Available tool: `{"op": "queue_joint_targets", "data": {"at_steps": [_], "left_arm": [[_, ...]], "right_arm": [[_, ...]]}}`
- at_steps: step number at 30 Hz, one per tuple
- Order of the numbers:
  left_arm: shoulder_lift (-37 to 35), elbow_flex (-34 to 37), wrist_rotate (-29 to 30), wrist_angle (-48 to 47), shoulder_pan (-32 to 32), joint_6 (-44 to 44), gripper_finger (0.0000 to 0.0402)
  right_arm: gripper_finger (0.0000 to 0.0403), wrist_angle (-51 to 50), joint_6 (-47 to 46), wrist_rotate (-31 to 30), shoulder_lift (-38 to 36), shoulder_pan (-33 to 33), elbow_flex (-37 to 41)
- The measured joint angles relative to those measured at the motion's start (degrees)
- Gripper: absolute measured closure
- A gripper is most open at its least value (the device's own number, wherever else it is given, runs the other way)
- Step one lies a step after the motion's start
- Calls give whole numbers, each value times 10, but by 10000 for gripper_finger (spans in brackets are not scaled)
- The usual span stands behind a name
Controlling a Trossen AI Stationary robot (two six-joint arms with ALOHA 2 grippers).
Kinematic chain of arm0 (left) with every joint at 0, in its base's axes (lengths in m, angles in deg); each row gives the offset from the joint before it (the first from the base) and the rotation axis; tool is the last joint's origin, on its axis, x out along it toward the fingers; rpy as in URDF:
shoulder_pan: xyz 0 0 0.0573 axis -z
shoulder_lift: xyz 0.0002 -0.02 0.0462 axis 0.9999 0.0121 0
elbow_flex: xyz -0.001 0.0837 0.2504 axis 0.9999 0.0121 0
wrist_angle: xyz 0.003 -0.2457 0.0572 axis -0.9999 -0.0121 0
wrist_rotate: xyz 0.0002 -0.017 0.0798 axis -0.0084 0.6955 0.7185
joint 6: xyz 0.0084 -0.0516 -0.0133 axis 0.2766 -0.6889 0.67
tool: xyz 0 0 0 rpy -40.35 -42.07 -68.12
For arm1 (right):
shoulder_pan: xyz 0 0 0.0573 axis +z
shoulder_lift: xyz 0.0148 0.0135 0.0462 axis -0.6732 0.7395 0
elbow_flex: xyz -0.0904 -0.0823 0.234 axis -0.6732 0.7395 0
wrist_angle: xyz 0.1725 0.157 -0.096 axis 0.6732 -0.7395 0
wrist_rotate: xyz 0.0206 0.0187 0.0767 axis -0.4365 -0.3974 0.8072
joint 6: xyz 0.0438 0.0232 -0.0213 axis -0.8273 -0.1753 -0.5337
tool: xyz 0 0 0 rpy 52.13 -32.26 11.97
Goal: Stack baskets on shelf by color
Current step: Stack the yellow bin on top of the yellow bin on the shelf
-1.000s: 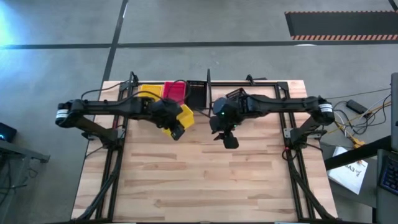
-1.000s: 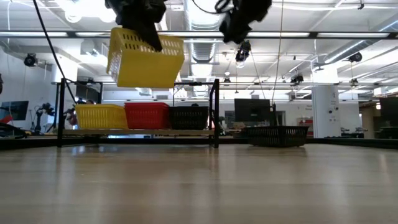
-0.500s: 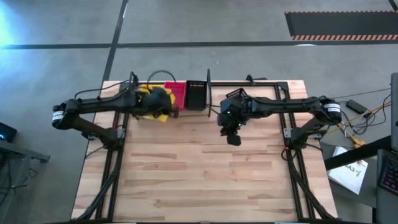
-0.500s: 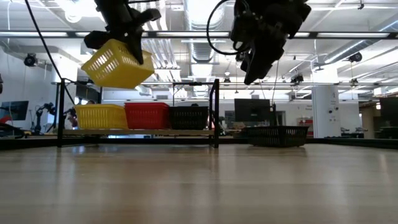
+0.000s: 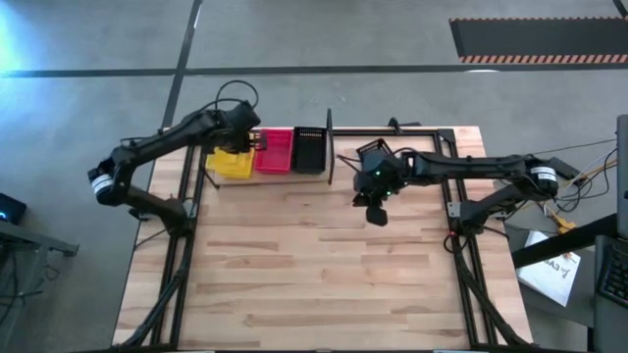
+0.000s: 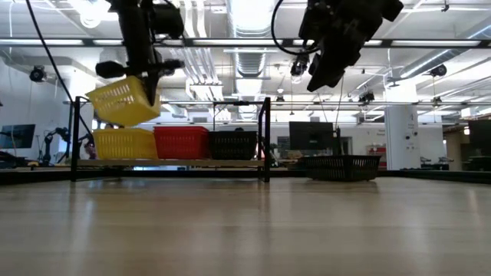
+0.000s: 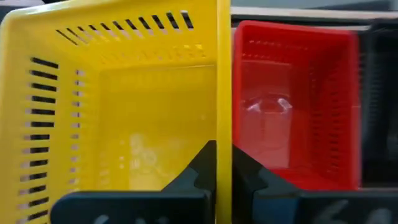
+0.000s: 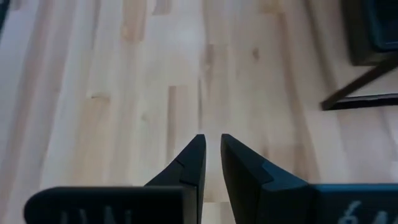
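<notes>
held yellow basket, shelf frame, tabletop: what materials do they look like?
Held yellow slotted basket: looks like moulded plastic, slightly glossy, with clean cut slots and a smooth rim. Thin black shelf frame: probably painted metal rod, matte and slender. Pale butcher-block tabletop: wood, with visible glued strips and grain. The left gripper has its jaws shut on the basket wall.

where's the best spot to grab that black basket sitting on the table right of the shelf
Probably one long rim wall of the black basket, pinched from above with one finger inside and one outside. It sits upright with its mouth open upward, apart from the shelf, so the thin rim is free. The right gripper hangs empty nearby, fingers nearly together, and would need to open first.
</notes>
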Motion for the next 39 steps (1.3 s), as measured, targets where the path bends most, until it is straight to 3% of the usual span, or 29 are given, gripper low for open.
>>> {"op": "queue_joint_targets", "data": {"at_steps": [5, 23, 35, 39], "left_arm": [[38, 0, 0, 5, -8, 6, 402], [124, -1, 8, 6, -14, 0, 398], [124, -4, 11, 6, -18, 19, 296], [102, -19, -24, 4, -17, 58, 269]], "right_arm": [[360, 0, 0, -31, -9, 0, 1], [360, -1, -8, -33, -9, 0, 1], [360, -1, -29, -33, -9, 0, 1], [360, -1, -30, -33, -9, 0, 1]]}}
